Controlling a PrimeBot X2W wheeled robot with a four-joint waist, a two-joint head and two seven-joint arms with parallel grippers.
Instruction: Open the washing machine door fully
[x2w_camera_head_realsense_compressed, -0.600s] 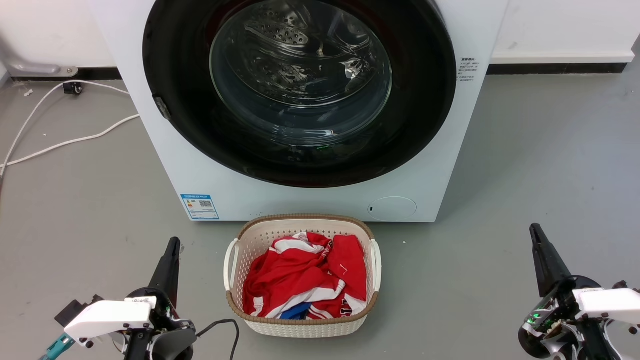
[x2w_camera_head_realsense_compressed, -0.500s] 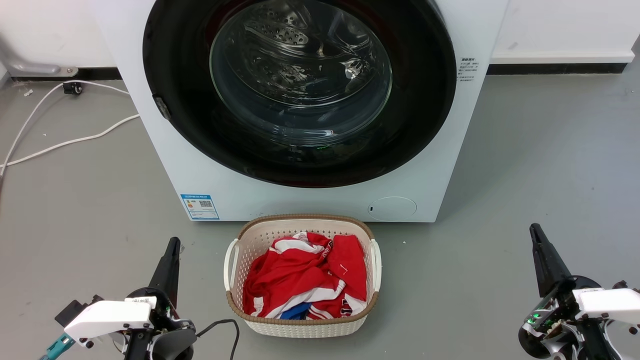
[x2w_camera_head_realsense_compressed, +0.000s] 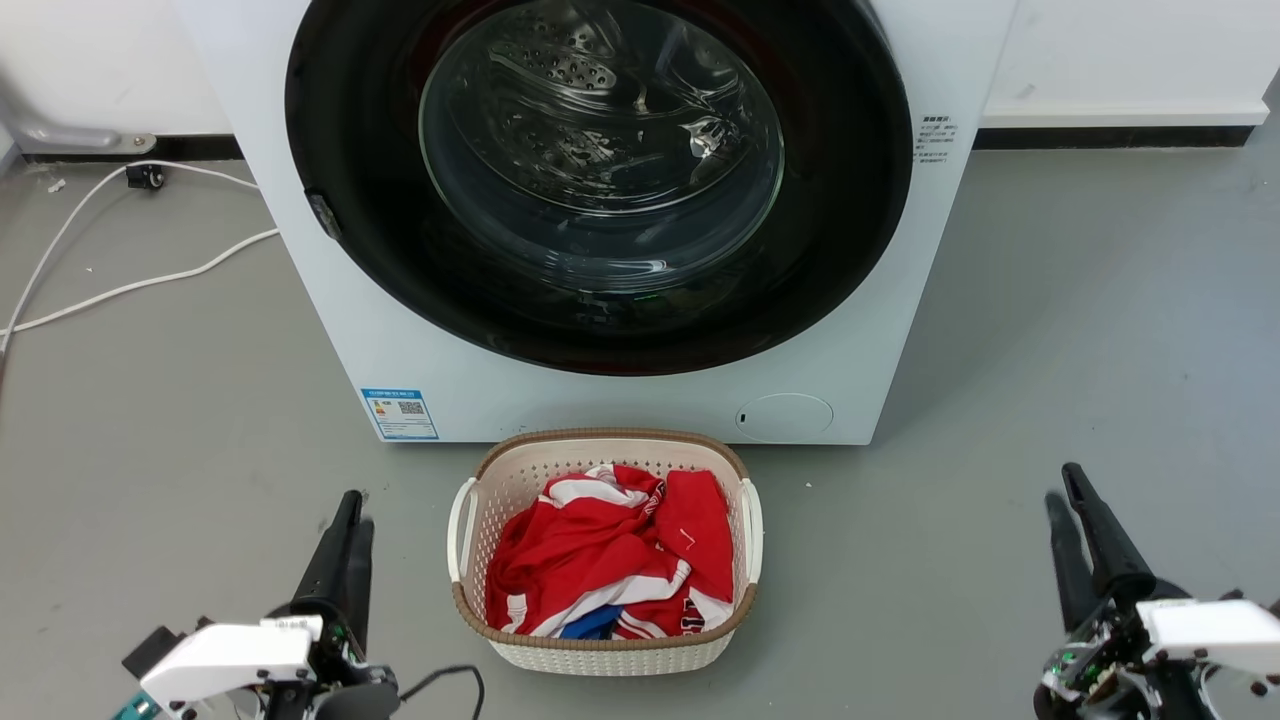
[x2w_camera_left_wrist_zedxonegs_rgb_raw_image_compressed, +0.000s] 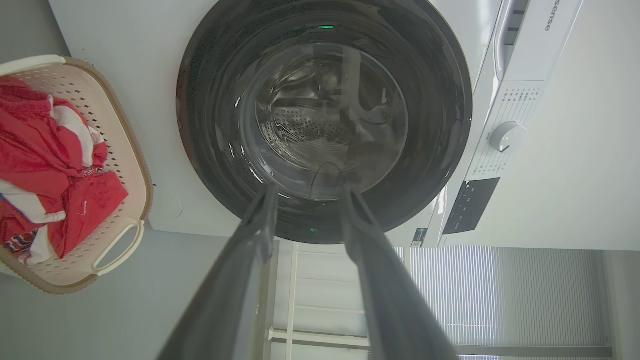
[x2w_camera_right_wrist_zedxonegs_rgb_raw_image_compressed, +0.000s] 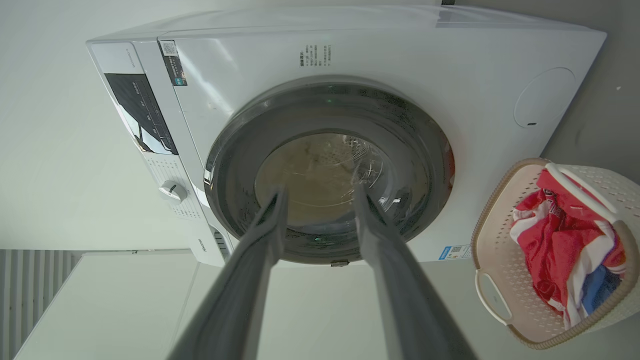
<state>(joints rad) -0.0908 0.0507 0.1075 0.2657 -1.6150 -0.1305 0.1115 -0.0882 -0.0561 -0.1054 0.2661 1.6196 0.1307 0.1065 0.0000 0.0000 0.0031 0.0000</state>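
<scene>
The washing machine (x2w_camera_head_realsense_compressed: 620, 405) stands white and square before me. Its washing machine door (x2w_camera_head_realsense_compressed: 340, 150), a glossy black ring around a bulging glass window, lies flat against the front, with a small metal hinge (x2w_camera_head_realsense_compressed: 323, 214) on its left rim. My left gripper (x2w_camera_head_realsense_compressed: 355, 512) hovers low at the left above the floor, open and empty, well short of the machine. My right gripper (x2w_camera_head_realsense_compressed: 1060, 485) hovers low at the right, also open and empty. Both wrist views look along parted fingers at the door (x2w_camera_left_wrist_zedxonegs_rgb_raw_image_compressed: 210, 100) (x2w_camera_right_wrist_zedxonegs_rgb_raw_image_compressed: 425, 150): left gripper (x2w_camera_left_wrist_zedxonegs_rgb_raw_image_compressed: 307, 187), right gripper (x2w_camera_right_wrist_zedxonegs_rgb_raw_image_compressed: 320, 190).
A cream laundry basket (x2w_camera_head_realsense_compressed: 470, 520) with red and white clothes sits on the grey floor right in front of the machine, between my arms. White cables (x2w_camera_head_realsense_compressed: 120, 285) trail across the floor at the left. A white wall runs behind.
Both grippers have sunk a little lower in the head view and their fingers have parted from shut to open. The door and basket have not moved.
</scene>
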